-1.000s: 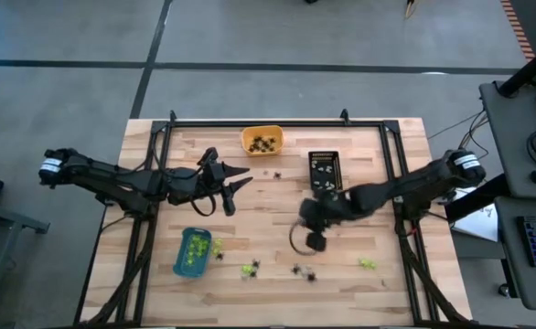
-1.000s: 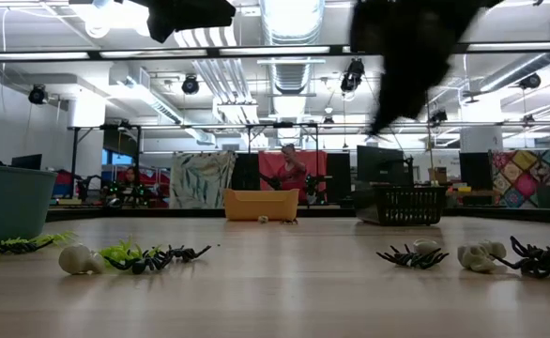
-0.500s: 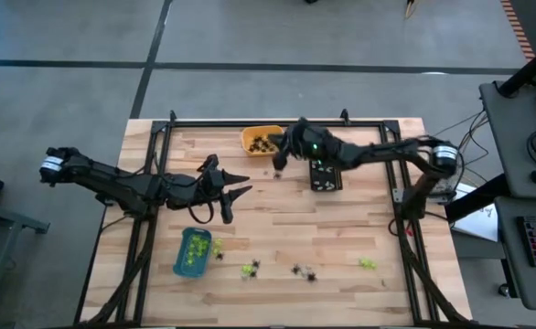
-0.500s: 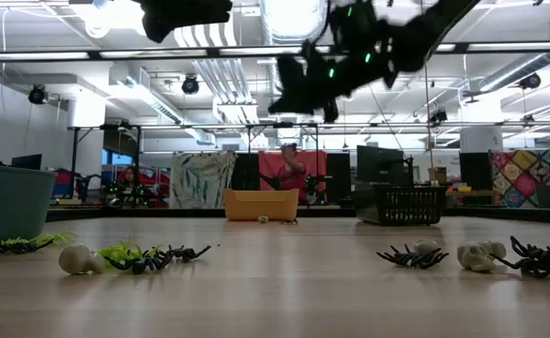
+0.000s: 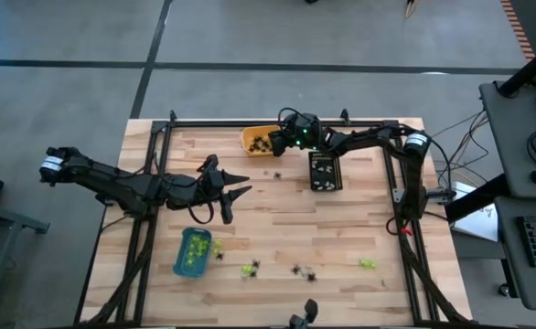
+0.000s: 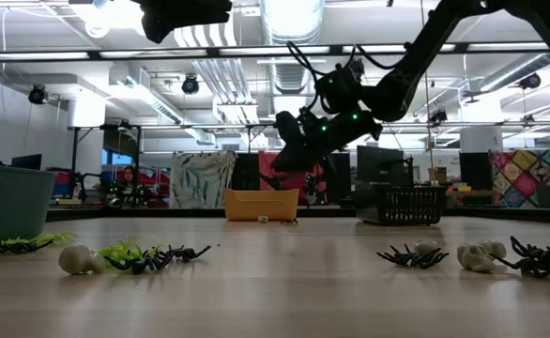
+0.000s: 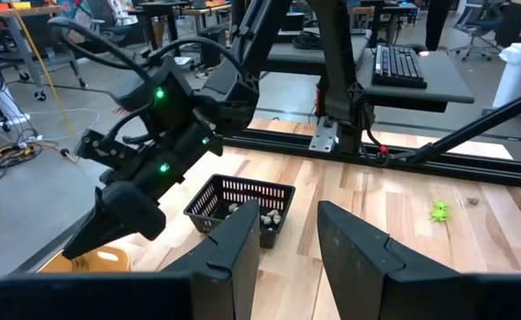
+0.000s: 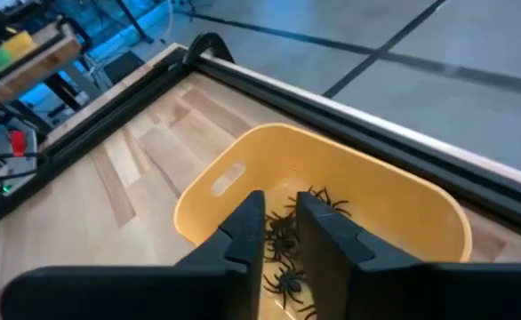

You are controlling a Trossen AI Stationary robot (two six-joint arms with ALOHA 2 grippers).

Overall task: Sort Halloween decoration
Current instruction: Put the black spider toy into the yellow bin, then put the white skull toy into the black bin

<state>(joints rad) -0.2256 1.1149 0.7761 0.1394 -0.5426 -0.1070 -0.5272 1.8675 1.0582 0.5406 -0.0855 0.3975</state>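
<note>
the right gripper (image 8: 281, 233) hung over the orange tray (image 8: 394, 218), its fingers a narrow slit apart with nothing visible between them; black spiders (image 8: 289, 238) lay inside, more trinkets (image 5: 250, 268) on the table's front. a clean drop probably needed it centred before parting. the left gripper (image 7: 287, 233) waited mid-table, slightly apart and empty; no writing was legible.

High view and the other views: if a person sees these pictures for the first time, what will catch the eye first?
First, the right gripper, stretched across the far side of the table and hanging over the orange tray, which holds black spiders. Next, the left gripper hovers above bare wood left of centre, holding nothing. Along the near edge lie loose green and black trinkets beside a blue tray.
</note>
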